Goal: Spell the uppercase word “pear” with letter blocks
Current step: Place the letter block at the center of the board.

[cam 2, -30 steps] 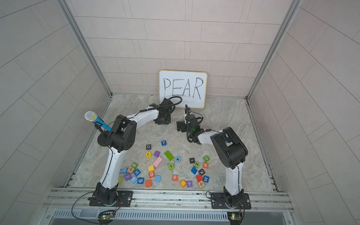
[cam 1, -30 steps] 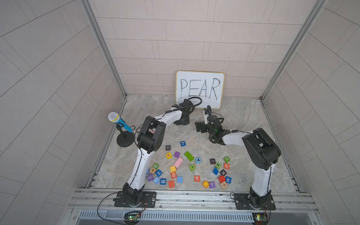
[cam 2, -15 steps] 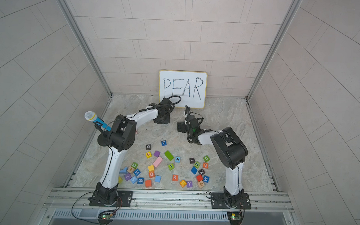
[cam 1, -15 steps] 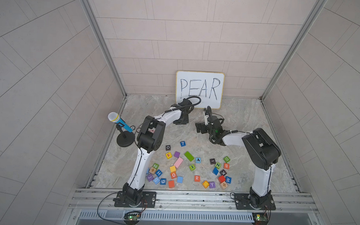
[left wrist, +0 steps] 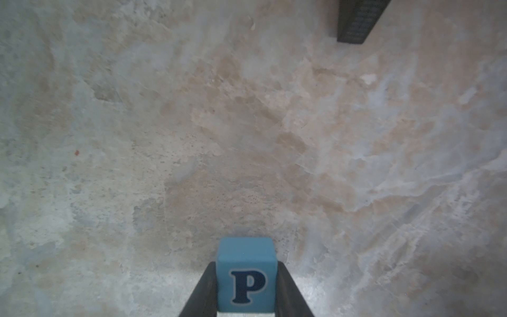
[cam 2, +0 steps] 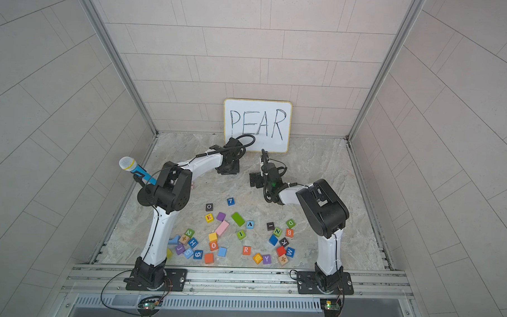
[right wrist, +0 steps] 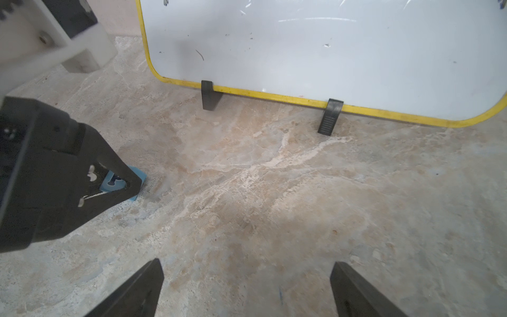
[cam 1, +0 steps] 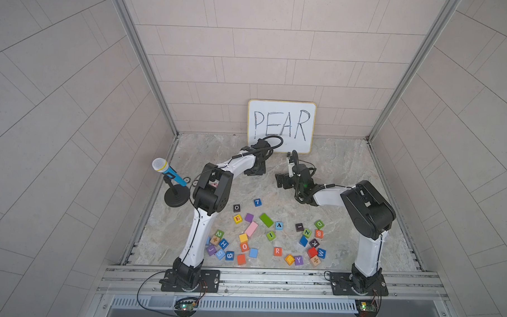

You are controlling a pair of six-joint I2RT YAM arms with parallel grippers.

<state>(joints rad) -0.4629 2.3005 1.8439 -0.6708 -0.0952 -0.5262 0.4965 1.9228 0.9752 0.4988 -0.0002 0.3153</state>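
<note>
We see the light-blue P block (left wrist: 246, 274) pinched between the fingers of the left gripper (left wrist: 246, 263), low over the marble tabletop (left wrist: 247, 137) near the whiteboard (right wrist: 329, 49). In both top views the gripper's body hides it. The right gripper (right wrist: 247, 270) gapes wide and holds nothing. Both arms reach toward the whiteboard. The E block (cam 1: 237, 218), A block (cam 1: 278, 225) and R block (cam 1: 277, 251) lie well apart from them.

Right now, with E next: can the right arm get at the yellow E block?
Probably yes: right gripper is open and empty, E block lies uncovered, though the left arm stands close.
</note>
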